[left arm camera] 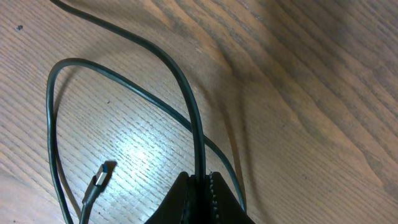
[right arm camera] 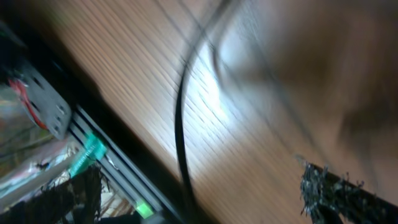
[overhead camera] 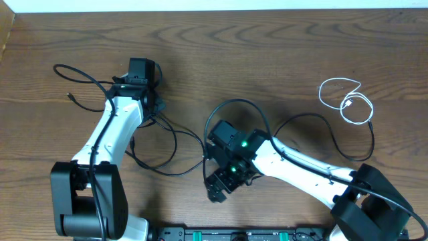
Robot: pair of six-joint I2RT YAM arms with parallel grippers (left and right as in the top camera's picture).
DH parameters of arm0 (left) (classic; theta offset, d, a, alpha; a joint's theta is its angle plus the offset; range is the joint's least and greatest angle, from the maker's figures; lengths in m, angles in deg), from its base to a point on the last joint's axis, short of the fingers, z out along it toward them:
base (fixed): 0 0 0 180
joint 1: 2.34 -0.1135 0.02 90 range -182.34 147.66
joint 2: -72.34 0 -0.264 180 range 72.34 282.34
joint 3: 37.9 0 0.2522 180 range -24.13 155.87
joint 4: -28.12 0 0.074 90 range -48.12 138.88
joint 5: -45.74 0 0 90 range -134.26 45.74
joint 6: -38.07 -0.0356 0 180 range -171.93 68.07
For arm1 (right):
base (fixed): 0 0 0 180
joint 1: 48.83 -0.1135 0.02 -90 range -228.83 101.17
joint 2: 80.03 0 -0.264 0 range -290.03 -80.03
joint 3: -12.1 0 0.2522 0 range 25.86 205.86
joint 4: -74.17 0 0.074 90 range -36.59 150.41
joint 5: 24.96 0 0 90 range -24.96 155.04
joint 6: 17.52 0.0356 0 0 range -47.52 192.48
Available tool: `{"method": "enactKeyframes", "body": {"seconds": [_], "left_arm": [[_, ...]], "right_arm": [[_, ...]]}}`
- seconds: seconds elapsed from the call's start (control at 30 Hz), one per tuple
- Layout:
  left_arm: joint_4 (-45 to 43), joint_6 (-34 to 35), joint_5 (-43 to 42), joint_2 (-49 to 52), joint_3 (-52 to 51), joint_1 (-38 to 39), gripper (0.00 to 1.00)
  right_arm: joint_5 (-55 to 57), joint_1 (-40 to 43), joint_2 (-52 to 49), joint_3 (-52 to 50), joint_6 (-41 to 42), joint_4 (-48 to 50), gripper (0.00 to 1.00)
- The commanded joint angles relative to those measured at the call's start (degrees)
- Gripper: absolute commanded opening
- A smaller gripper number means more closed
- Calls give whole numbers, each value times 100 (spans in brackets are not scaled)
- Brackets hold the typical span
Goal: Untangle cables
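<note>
**Thin black cable (left arm camera: 201,149) gripped at left as untangling on the brown wood-grain counter (overhead camera: 267,40) is under way**

The left arm's fingers (left arm camera: 180,200) are closed on the cable, whose loops are spread over the counter beside that arm, its small plug end (left arm camera: 99,177) lying free near the grip. The right arm's fingers (right arm camera: 336,190) are seen spread wide near the counter's front edge, nothing clamped, a blurred black cord crossing their view. A thin white cable (overhead camera: 344,100) is coiled well apart at the far right, seemingly clear of the tangle. Separating the black loops is judged the step in hand; next, a second hold on a crossing strand is called for, so that the loops can be drawn apart.
</note>
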Motion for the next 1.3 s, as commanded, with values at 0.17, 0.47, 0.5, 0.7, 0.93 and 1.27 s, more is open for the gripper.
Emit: {"method": "enactKeyframes", "body": {"seconds": [0.17,0.47,0.5,0.7,0.93,1.27], "left_arm": [[20,-98,96,42,-4,-17,8],[22,-98,96,42,-4,-17,8],[22,-98,96,42,-4,-17,8],[22,-98,96,42,-4,-17,8],[22,-98,96,42,-4,-17,8],[22,-98,96,42,-4,-17,8]], "right_arm": [[280,446,-7,546,-136,-1692,99],[2199,627,-7,1362,514,-2699,99],[2369,656,-7,1360,693,-2671,99],[2645,1176,-17,1340,1222,-2380,99],[2382,2024,-17,1200,1587,-1895,99],[1611,1947,-17,149,2660,-560,99]]}}
